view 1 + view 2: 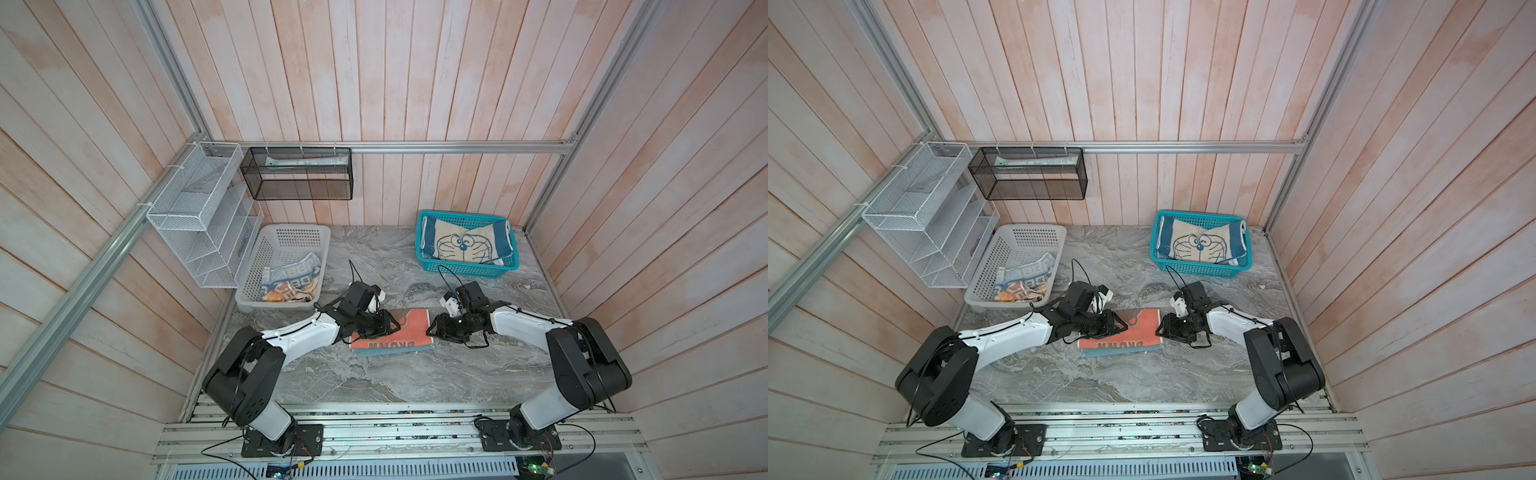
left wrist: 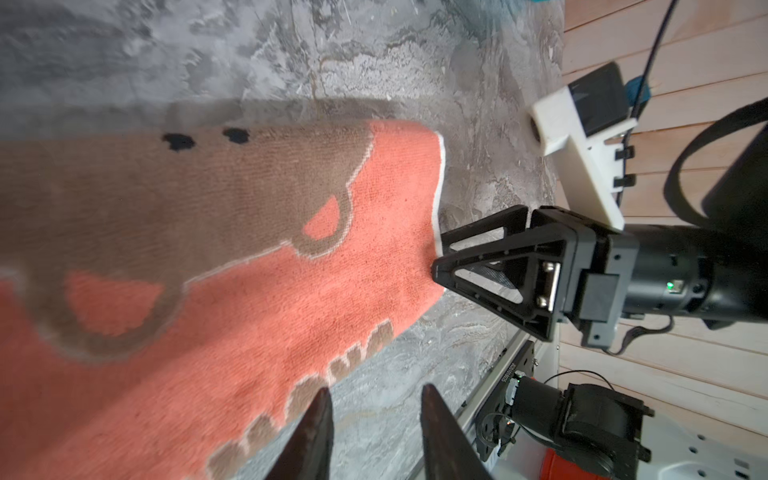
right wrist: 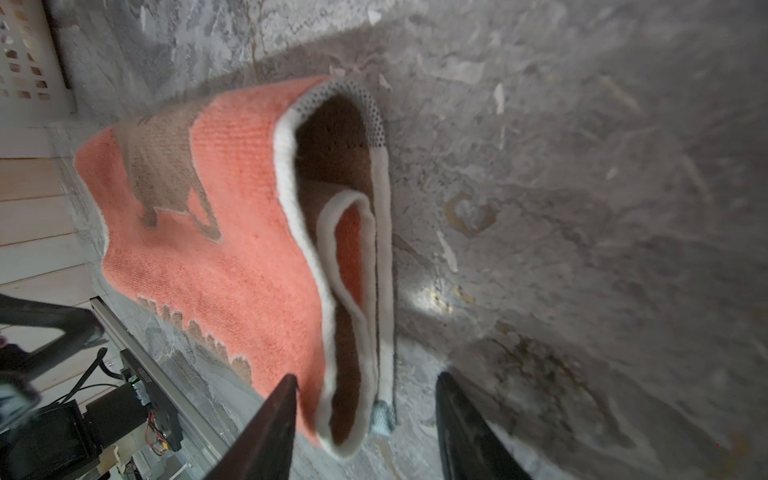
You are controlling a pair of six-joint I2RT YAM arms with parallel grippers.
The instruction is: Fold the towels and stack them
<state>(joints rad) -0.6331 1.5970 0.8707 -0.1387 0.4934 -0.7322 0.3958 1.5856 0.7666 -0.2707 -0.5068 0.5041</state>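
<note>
Your coral "BROWN" towel lies folded on the marble table, near centre, and both claws are at it, gripping nothing. The left gripper hangs over its middle with jaws apart, and the right gripper stands at its right edge, also apart. The fold looks done, so carrying it to the stack is likely next, probably onto the Doraemon towel in the teal basket, far right. The right-hand layers gape loosely, so pinch every layer together. The block-lettered towel waits crumpled in the white basket, far left.
</note>
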